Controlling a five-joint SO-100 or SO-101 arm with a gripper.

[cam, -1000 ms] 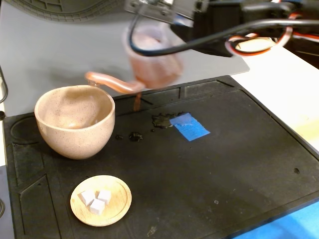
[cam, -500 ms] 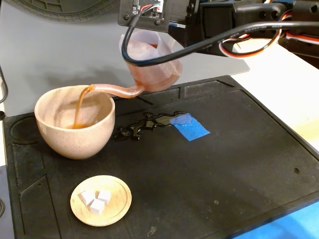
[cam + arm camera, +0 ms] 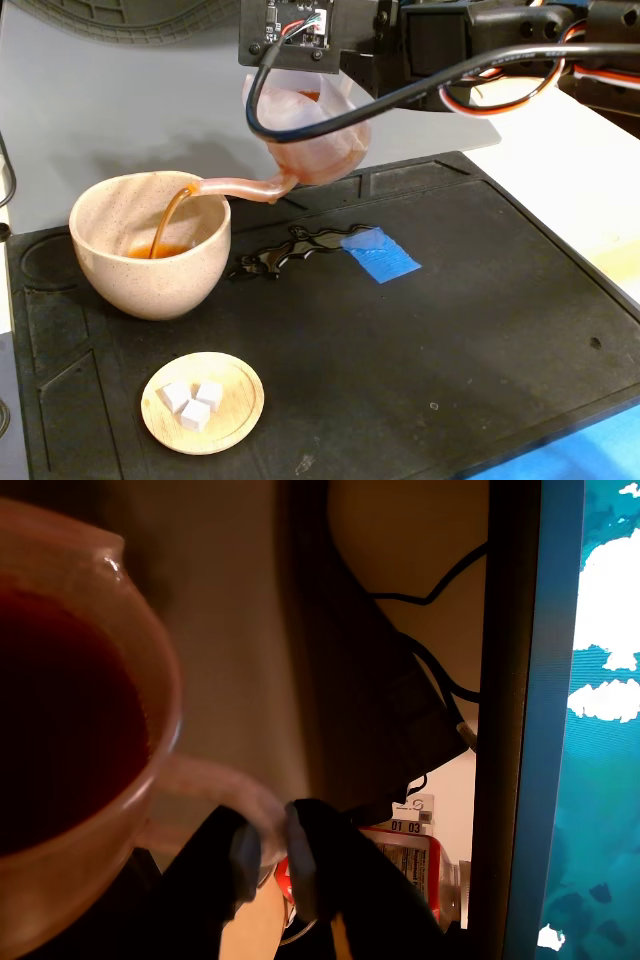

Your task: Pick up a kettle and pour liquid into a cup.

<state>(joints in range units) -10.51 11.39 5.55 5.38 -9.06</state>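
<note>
In the fixed view, the cup (image 3: 150,245) is seen on the mat, liquid (image 3: 166,222) falling into it. Behind and right, the tilted kettle (image 3: 310,135) is clamped by the handle in the gripper (image 3: 272,852), spout aimed left over the rim.

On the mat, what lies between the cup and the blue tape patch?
In the fixed view, a dark spilled puddle of liquid spreads across the black mat between the cup and the blue tape patch, reaching the tape's edge. Nothing else lies there.
</note>
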